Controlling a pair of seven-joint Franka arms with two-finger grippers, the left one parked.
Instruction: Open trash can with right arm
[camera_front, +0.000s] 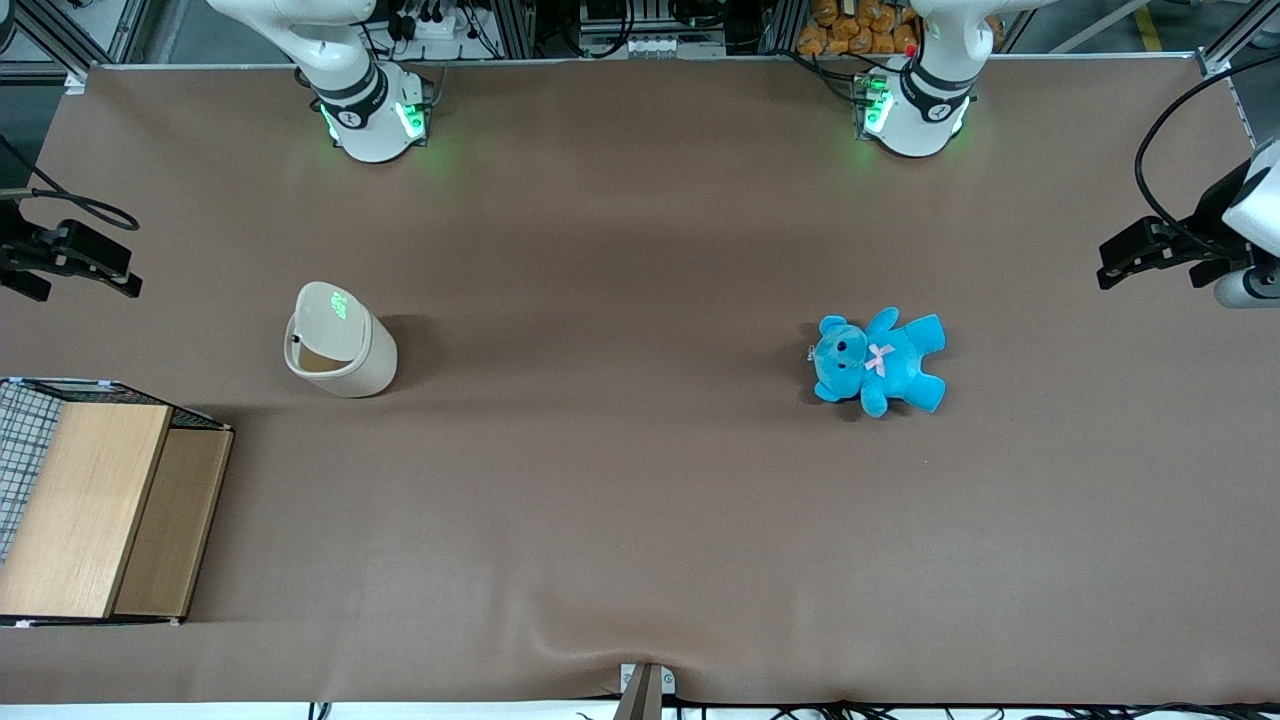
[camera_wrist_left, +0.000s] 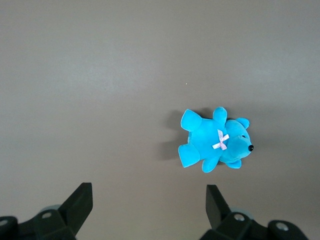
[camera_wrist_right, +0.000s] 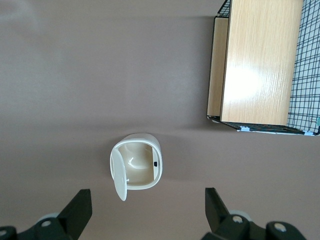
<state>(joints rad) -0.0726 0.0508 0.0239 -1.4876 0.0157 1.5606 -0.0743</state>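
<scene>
Gripper (camera_wrist_right: 145, 212) raised high over the table, fingers (camera_wrist_right: 80, 207) spread wide, holding nothing. Trash can (camera_wrist_right: 136, 165) well below between them, flip lid (camera_wrist_right: 118, 175) swung up, tan inside showing.

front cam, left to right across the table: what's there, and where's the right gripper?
Right gripper, open, at the table's edge → wooden box → trash can, lid up → blue teddy bear.
</scene>
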